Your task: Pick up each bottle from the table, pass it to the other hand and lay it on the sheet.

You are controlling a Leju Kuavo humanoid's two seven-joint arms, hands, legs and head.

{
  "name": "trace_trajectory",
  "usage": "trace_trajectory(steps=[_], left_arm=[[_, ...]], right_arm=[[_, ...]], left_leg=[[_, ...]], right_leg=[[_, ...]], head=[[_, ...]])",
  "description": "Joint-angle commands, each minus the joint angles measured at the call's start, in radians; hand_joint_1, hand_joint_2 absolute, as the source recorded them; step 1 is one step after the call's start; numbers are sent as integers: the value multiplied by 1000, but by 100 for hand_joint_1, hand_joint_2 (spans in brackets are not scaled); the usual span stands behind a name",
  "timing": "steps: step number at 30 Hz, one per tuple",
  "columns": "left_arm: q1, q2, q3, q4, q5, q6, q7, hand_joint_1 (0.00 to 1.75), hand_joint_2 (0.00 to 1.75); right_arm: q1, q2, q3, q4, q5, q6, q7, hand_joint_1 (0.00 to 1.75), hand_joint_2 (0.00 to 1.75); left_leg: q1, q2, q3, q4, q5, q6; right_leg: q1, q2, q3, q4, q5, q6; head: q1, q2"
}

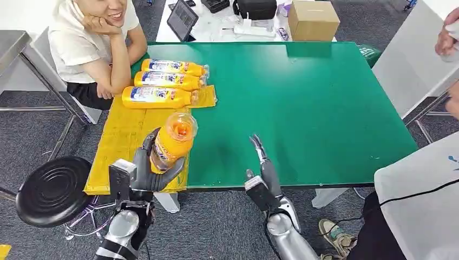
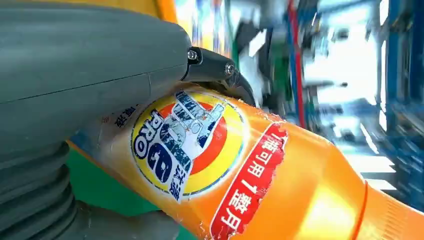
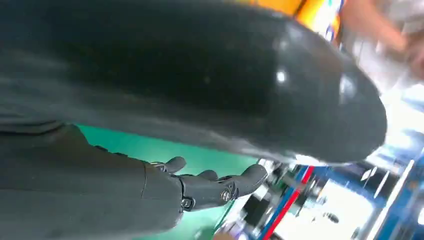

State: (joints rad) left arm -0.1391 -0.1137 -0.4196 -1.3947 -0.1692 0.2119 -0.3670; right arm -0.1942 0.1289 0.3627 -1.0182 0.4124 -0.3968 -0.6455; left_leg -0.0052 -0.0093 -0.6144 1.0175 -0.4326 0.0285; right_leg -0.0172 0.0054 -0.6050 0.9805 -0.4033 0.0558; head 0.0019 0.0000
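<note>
One orange bottle (image 1: 174, 139) is held in the left hand (image 1: 151, 168) above the near edge of the yellow sheet (image 1: 122, 146), at the near left of the green table (image 1: 303, 108). In the head view its long axis is seen nearly end-on, tilted up and slightly to the right, with the upper end turned toward the camera; that end is the cap. In the left wrist view the bottle (image 2: 240, 175) is seen to be gripped round its labelled body, the grey thumb and dark fingers (image 2: 220, 70) being wrapped about it.

Three more orange bottles are counted on the far part of the sheet, laid on their sides side by side, their long axes running left to right and their caps pointed right: a far bottle (image 1: 173, 67), a middle bottle (image 1: 169, 80) and a near bottle (image 1: 159, 97). Four bottles are thus seen in all.

The right hand (image 1: 264, 173) is held empty over the near table edge, its fingers (image 3: 220, 185) apart and extended, pointed away from the robot.

A person (image 1: 94, 38) is seated at the far left corner, with one forearm close beside the laid bottles. A black stool (image 1: 51, 189) is placed left of the table.
</note>
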Motion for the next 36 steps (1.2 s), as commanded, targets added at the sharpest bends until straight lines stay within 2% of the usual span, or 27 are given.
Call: trace_trajectory(steps=[1, 2, 4, 8, 13, 17, 26, 27, 29, 30, 31, 33, 35, 36], left_arm=[[-240, 4, -17, 381, -301, 170, 74, 175, 175], [-262, -4, -11, 415, -305, 170, 70, 175, 175], [-352, -19, -25, 568, -422, 243, 98, 175, 175], [-364, -24, -19, 589, -422, 245, 93, 175, 175], [-522, -50, -46, 890, -609, 310, 187, 175, 175], [-550, -60, -55, 950, -639, 312, 199, 175, 175], [-652, -59, -143, 1115, -839, 137, 498, 175, 175], [-655, -52, -130, 1120, -834, 117, 505, 169, 175], [-655, -46, -116, 1123, -829, 87, 505, 127, 175], [-654, -45, -101, 1128, -815, 63, 508, 24, 175], [-657, -46, -95, 1131, -811, 39, 511, 14, 175], [-662, -46, -108, 1134, -829, 19, 530, 14, 175], [-662, -47, -110, 1133, -837, 1, 538, 0, 175], [-660, -48, -106, 1134, -834, -8, 541, 0, 175]], right_arm=[[-3, 17, -60, -14, -3, -9, -30, 0, 175], [-11, 22, -58, -8, -8, -6, -29, 0, 175], [-39, 28, -28, 18, -3, 19, -36, 0, 175], [-41, 31, -26, 21, -2, 15, -35, 0, 175], [-73, 51, 20, 50, -13, 47, -53, 0, 175], [-75, 58, 27, 56, -19, 45, -53, 0, 175], [-33, 58, 52, -1, -84, 48, -53, 0, 175], [-25, 59, 60, -10, -92, 41, -53, 0, 175], [-15, 59, 72, -16, -109, 34, -53, 0, 175], [-10, 60, 76, -18, -116, 32, -53, 0, 175], [-9, 62, 77, -18, -124, 26, -53, 0, 175], [-17, 72, 79, 1, -129, 16, -53, 0, 175], [-19, 73, 79, 8, -138, 8, -53, 0, 175], [-20, 75, 79, 14, -141, 4, -53, 0, 175]], left_leg=[[1, -2, 6, -1, -1, -2], [0, -2, 3, -1, 0, -1], [1, -3, 5, 0, 0, -2], [1, -1, 3, -1, 1, -1], [1, -1, 3, 0, 1, -2], [2, 0, 5, 0, 0, -2], [2, 1, 4, 1, 0, -2], [1, 1, 3, 1, 0, -2], [2, 1, 4, 1, 0, -2], [1, 2, 3, 0, 0, -2], [1, 2, 3, 0, 0, -2], [1, 3, 4, -1, 0, -2], [1, 3, 4, 0, 0, -2], [1, 3, 3, 0, 0, -2]], right_leg=[[1, -4, 7, -1, -2, -3], [1, -3, 3, -1, -1, -2], [2, -5, 6, 0, -1, -3], [1, -2, 4, 0, 0, -2], [1, -2, 4, 1, 0, -2], [2, -2, 6, 1, -1, -3], [2, -1, 4, 1, -1, -3], [1, -1, 3, 1, -1, -2], [2, 0, 4, 1, -1, -3], [2, 0, 3, 1, -1, -2], [1, 1, 3, 1, 0, -2], [1, 1, 4, 1, 0, -2], [1, 2, 4, 1, 0, -3], [1, 2, 3, 1, 0, -2]], head=[[0, 0], [0, 0], [0, 0], [0, 0], [0, 0], [0, 0], [0, 0], [0, 0], [0, 0], [0, 0], [0, 0], [0, 0], [0, 0], [0, 0]])
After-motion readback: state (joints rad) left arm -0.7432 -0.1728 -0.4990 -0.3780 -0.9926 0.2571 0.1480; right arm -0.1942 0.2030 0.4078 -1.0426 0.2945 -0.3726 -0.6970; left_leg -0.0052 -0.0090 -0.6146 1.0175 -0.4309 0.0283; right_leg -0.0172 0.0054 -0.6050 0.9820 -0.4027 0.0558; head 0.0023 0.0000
